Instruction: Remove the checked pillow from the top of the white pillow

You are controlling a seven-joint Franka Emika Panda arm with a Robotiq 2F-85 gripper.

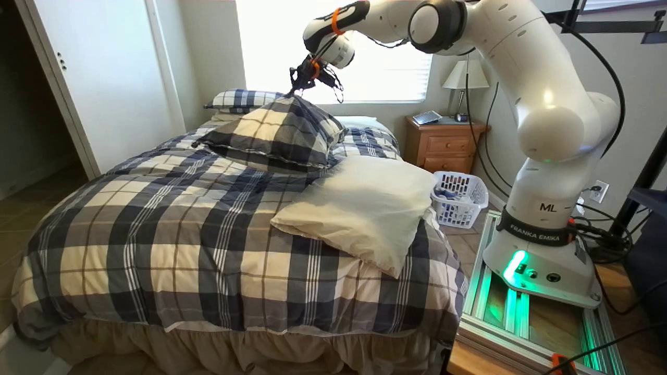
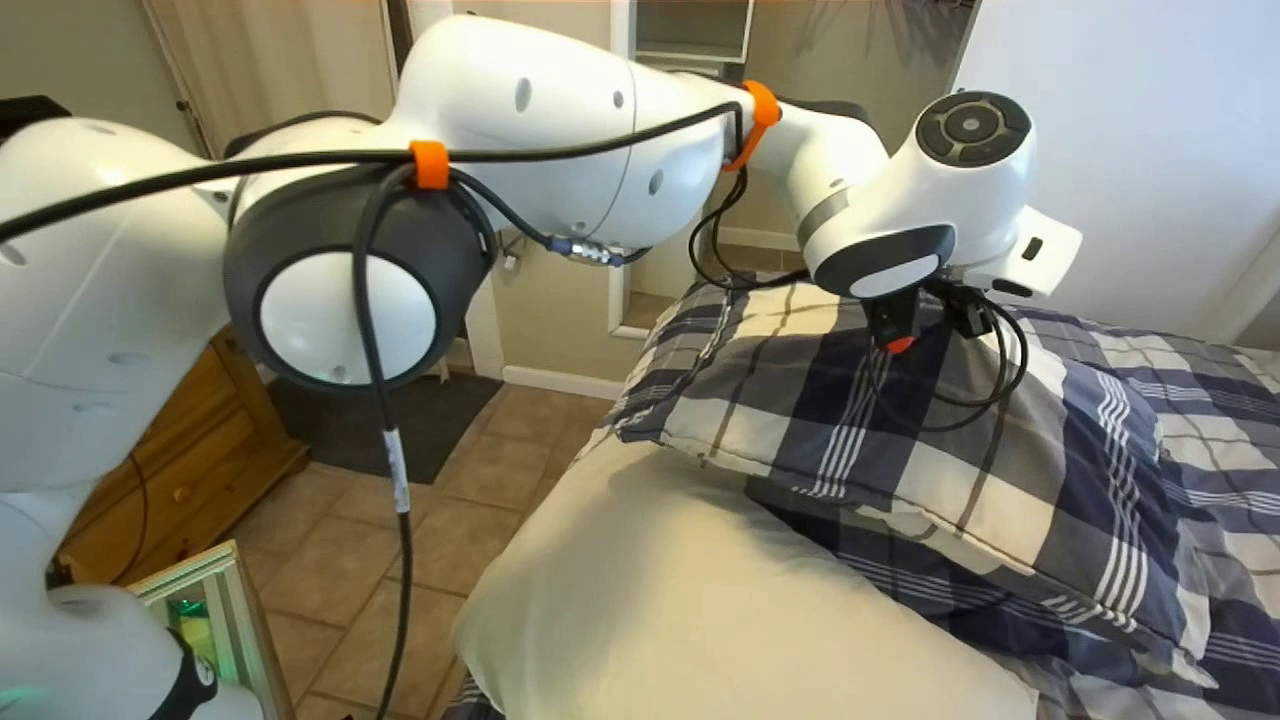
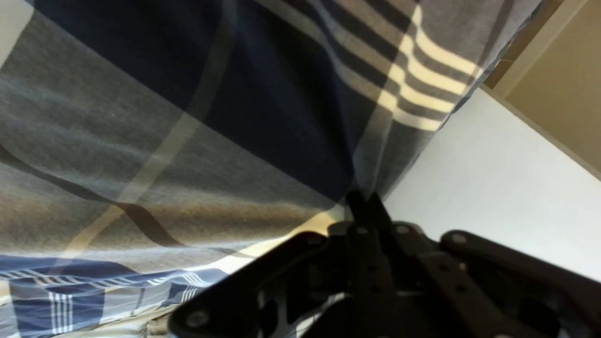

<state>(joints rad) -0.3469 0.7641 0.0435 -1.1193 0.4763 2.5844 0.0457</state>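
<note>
The checked pillow [image 1: 276, 133] is a plump navy, black and white plaid pillow; it also shows in an exterior view [image 2: 960, 460] and the wrist view [image 3: 164, 117]. My gripper [image 1: 293, 92] is above it, shut on its pinched upper part, which is drawn up into a peak. In the wrist view the fingertips [image 3: 366, 197] are close together with fabric between them. The pillow hangs tilted, its lower side close to the bedspread. The white pillow [image 1: 365, 203] lies on the bed beside it, nearer the robot base; it also shows in an exterior view [image 2: 720, 590]. I cannot tell whether the pillows touch.
The plaid bedspread [image 1: 172, 250] covers the bed. A smaller plaid pillow [image 1: 242, 98] lies at the head end by the window. A nightstand [image 1: 449, 143] with a lamp [image 1: 465, 75] and a white laundry basket [image 1: 458, 200] stand beside the bed. A white door [image 1: 107, 62] is on the far side.
</note>
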